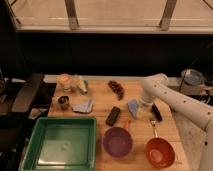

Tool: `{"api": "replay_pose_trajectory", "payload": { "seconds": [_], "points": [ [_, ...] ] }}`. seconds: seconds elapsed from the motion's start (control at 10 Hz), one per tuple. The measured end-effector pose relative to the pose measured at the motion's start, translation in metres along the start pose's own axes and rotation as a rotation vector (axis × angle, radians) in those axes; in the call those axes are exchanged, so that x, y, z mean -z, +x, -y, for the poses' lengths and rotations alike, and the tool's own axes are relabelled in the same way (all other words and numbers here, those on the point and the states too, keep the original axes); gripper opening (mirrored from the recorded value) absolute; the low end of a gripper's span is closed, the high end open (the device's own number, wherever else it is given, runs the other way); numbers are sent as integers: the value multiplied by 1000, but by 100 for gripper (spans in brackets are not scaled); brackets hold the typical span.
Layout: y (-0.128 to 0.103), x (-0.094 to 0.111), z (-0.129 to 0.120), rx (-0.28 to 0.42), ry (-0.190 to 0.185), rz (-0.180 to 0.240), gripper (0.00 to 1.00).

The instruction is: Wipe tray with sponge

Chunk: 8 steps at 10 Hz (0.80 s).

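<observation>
The green tray sits at the table's front left, with nothing in it. A small blue sponge lies on the wooden table right of centre. My gripper hangs at the end of the white arm, at the right edge of the sponge and close above the table. Whether it touches the sponge I cannot tell.
A black block lies left of the sponge. A purple bowl and an orange bowl stand at the front. A blue-grey packet, dark cup, jars, brown snack and black utensil are around.
</observation>
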Motion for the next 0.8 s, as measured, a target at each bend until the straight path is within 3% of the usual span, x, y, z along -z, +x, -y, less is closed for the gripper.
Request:
{"api": "replay_pose_trajectory", "payload": {
  "seconds": [0.3, 0.6, 0.8],
  "points": [
    [-12, 22, -13, 62, 31, 8, 0],
    [-39, 36, -42, 168, 13, 18, 0],
    [-65, 32, -74, 264, -26, 2, 0]
  ]
}}
